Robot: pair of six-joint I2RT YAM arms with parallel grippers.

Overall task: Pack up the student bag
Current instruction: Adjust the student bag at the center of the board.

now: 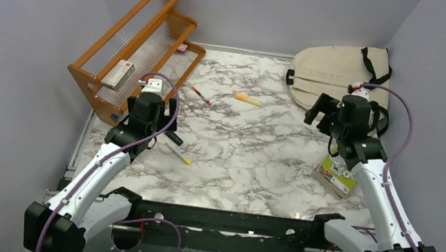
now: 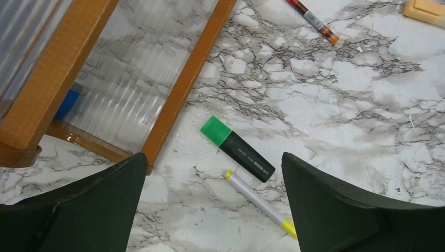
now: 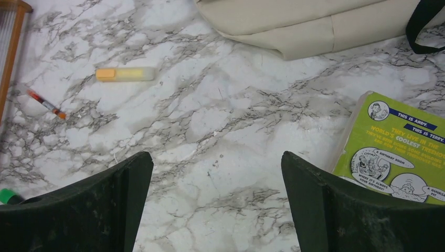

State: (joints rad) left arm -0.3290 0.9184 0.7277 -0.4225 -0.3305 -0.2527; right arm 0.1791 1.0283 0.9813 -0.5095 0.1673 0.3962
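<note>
- The left pincer (image 2: 212, 157) stands with its two black fingers spread wide, gripping nothing, above a white marble-patterned table (image 1: 234, 166).
- Seen from its wrist camera, a black highlighter with a green cap (image 2: 239, 149) lies flat on the table in the gap between the fingers, touching neither.
- Just nearer to the pincer than the highlighter lies a slim white pen with yellow ends (image 2: 260, 203), close to the right-hand finger.
- An orange-brown wooden rack with ribbed clear shelves (image 2: 183, 84) stands ahead of the left-hand finger.
- A thin red and orange pen (image 2: 313, 20) lies far ahead, beyond the right-hand finger.
- The right pincer (image 3: 216, 157) is also spread wide with nothing held, and hangs above bare table.
- The student bag, a soft cream canvas backpack with black straps (image 3: 294, 26), lies flat on the table ahead of this pincer, well beyond its fingertips, against the back wall.
- A bright green paperback book with cartoon drawings (image 3: 399, 152) lies beside the right-hand finger.
- A pale yellow highlighter with an orange cap (image 3: 125, 74) lies ahead of the left-hand finger, well apart from it.
</note>
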